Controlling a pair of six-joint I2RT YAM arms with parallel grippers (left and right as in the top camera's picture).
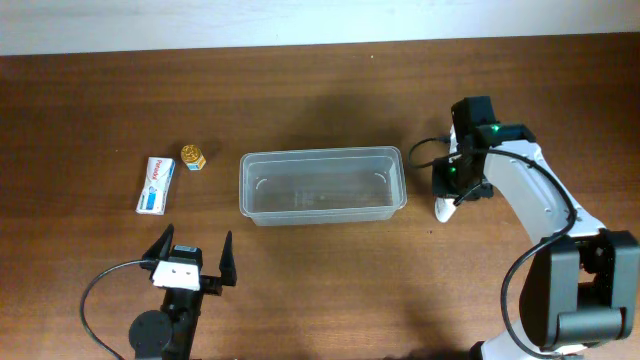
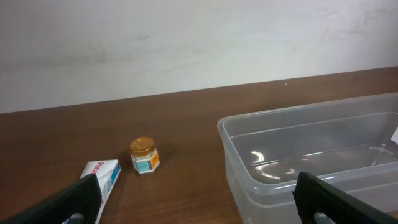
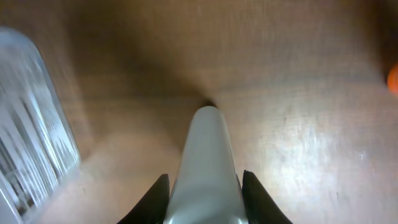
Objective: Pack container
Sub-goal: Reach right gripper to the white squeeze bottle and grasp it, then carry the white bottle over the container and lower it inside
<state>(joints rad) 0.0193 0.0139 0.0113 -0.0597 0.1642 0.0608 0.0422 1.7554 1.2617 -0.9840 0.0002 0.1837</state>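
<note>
The container [image 1: 322, 185] is a clear rectangular tub at the table's middle, with nothing inside; it also shows in the left wrist view [image 2: 311, 155] and, blurred, at the left of the right wrist view [image 3: 31, 124]. Just right of it, my right gripper [image 1: 455, 185] [image 3: 205, 180] is shut on a white tapered bottle [image 1: 443, 208] [image 3: 206, 155], its black fingers [image 3: 155, 196] pressed to both sides. My left gripper [image 1: 190, 262] [image 2: 199, 208] stands wide open near the front edge, holding nothing.
A small jar with a gold lid [image 1: 193, 157] [image 2: 144, 155] and a white-and-blue box [image 1: 157, 184] [image 2: 102, 177] lie left of the container. Something orange [image 3: 393, 79] shows at the right edge of the right wrist view.
</note>
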